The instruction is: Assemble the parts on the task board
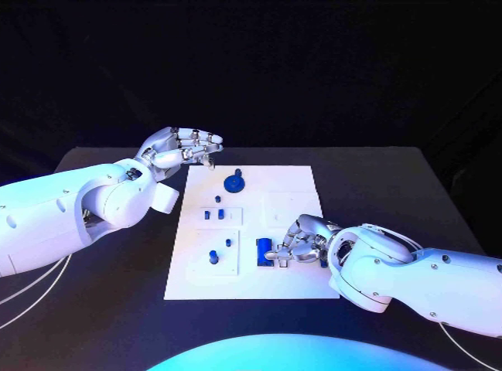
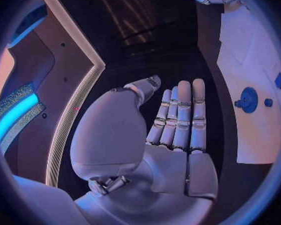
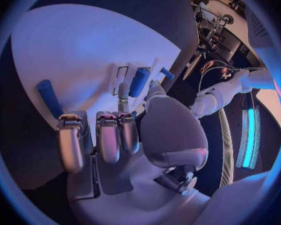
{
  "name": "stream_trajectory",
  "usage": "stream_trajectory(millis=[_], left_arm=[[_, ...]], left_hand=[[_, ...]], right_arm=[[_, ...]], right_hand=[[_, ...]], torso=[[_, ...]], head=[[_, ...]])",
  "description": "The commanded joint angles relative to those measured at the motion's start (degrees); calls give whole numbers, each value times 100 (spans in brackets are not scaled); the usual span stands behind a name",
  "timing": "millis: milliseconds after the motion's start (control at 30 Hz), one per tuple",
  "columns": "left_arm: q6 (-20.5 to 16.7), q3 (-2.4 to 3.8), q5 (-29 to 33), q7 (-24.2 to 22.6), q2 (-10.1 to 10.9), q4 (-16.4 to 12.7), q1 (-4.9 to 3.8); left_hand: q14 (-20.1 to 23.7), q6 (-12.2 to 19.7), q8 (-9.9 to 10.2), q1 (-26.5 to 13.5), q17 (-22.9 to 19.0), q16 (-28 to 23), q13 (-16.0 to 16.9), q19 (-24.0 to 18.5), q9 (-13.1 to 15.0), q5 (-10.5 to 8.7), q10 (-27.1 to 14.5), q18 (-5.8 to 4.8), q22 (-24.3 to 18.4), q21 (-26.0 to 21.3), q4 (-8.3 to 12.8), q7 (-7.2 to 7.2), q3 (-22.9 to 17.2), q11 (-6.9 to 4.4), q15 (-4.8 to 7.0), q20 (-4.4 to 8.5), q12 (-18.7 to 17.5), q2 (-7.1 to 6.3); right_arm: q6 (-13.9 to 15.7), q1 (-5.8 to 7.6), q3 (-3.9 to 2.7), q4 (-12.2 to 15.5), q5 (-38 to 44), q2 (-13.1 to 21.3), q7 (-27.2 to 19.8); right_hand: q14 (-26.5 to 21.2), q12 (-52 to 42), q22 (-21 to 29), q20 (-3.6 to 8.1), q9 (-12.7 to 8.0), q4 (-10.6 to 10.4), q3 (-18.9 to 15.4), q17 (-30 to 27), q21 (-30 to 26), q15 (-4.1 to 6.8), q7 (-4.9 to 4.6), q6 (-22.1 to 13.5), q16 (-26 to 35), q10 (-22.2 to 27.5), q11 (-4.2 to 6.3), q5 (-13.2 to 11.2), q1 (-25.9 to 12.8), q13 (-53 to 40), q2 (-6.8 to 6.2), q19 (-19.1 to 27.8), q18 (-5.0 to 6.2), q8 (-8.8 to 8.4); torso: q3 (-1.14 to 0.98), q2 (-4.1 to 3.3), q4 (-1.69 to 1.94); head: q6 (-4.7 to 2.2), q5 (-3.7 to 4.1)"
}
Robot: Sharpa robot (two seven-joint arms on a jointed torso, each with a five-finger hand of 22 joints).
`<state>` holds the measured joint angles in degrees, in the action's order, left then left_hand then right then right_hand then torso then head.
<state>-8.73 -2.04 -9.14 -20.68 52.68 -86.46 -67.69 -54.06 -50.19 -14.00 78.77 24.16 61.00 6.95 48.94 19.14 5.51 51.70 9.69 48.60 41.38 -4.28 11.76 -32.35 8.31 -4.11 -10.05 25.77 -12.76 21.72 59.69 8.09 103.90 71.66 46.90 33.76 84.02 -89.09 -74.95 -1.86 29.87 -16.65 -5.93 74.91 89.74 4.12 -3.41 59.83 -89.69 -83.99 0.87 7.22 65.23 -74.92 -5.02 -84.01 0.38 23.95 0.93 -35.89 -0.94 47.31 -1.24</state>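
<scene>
my right hand (image 1: 298, 243) hovers half-curled over a blue part (image 1: 264, 252) at the task board's (image 1: 295, 182) near edge, holding nothing i can see; a clumsy pinch could knock it askew. left hand (image 1: 184, 148) wide, idle.

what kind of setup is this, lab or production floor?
Probably a lab test bench: a black table in a dark room, a white task board with small blue parts, and equipment racks behind.

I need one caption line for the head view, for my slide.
Right hand works over blue parts on the white task board; left hand hovers open beyond its far corner.
</scene>
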Motion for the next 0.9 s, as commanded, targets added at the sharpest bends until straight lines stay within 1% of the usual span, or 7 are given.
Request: stream_trajectory(millis=[33, 100, 133, 233, 367, 533, 900], left_arm=[[53, 4, 28, -22, -3, -16, -3], [54, 3, 28, -24, -6, -16, -3], [55, 3, 28, -24, -7, -16, -3], [56, 3, 28, -24, -12, -15, -3], [56, 3, 28, -23, -17, -13, -2], [56, 3, 27, -21, -17, -15, -2], [60, 3, 27, -12, -7, -17, -2]], left_hand=[[20, 35, -22, 12, -1, -7, -10, 53, -6, 2, -56, 79, -9, -39, -47, -12, -3, 3, -32, -6, 32, 69], [20, 35, -22, 12, -1, -7, -10, 53, -6, 2, -56, 79, -9, -39, -47, -12, -3, 3, -32, -6, 32, 69], [20, 35, -22, 12, -1, -7, -10, 53, -6, 2, -56, 79, -9, -39, -47, -12, -3, 3, -32, -6, 32, 69], [20, 35, -22, 12, -1, -7, -10, 53, -6, 2, -56, 79, -9, -39, -47, -12, -3, 3, -32, -6, 32, 69], [20, 35, -22, 12, -1, -7, -10, 53, -6, 2, -56, 79, -9, -39, -47, -12, -3, 3, -32, -6, 32, 69], [20, 35, -22, 12, -1, -7, -10, 53, -6, 2, -56, 79, -9, -39, -47, -12, -3, 3, -32, -6, 32, 69], [21, 34, -26, 20, -1, -6, -11, 59, -6, 2, -58, 79, -12, -44, -53, -12, -7, 3, -32, -5, 37, 80]], right_arm=[[-49, -6, 1, 77, 106, 54, -306], [-75, -9, 1, 98, 105, 61, -339], [-84, -13, 1, 101, 106, 57, -350], [-93, -33, 2, 80, 124, 23, -349], [-77, -74, 2, 6, 167, -51, -291], [-69, -104, 2, -112, 210, -143, -202], [-6, -146, 3, -263, 346, -243, -93]], right_hand=[[598, 22, -1505, 4, -8, -4, 100, 1509, 26, 20, 3, -42, -31, -547, -7, -42, 285, -1439, -63, -599, -38, 32], [598, 14, -1505, 6, -15, -3, 209, 1509, 26, 22, 6, -35, -31, -551, -6, -160, 424, -1445, -125, -599, -38, 35], [598, 13, -1505, 6, -25, -1, 308, 1509, 26, 23, 5, -34, -31, -552, -5, -173, 571, -1446, -196, -599, -38, 31], [598, 11, -1505, 6, -37, 2, 397, 1509, 26, 23, 5, -30, -31, -553, -5, -174, 682, -1447, -221, -599, -38, 26], [598, 11, -1505, 6, -49, 1, 470, 1509, 26, 23, 4, -25, -31, -553, -5, -155, 747, -1448, -199, -599, -38, 19], [598, 4, -1505, 6, -60, -8, 518, 1509, 26, 23, 2, -18, -31, -557, -6, -97, 746, -1453, -154, -599, -38, 14], [598, -2, -1505, 8, -88, -10, 613, 1509, 26, 25, 7, 5, -31, -560, -3, 37, 692, -1457, -10, -599, -38, 1]], torso=[[3, 3, -8], [3, 4, -7], [2, 3, -2], [-2, -1, -2], [3, -2, 2], [1, -4, 12], [4, 3, 4]], head=[[-3, -15], [9, -11], [10, -16], [9, -18], [6, -9], [24, -15], [23, -27]])
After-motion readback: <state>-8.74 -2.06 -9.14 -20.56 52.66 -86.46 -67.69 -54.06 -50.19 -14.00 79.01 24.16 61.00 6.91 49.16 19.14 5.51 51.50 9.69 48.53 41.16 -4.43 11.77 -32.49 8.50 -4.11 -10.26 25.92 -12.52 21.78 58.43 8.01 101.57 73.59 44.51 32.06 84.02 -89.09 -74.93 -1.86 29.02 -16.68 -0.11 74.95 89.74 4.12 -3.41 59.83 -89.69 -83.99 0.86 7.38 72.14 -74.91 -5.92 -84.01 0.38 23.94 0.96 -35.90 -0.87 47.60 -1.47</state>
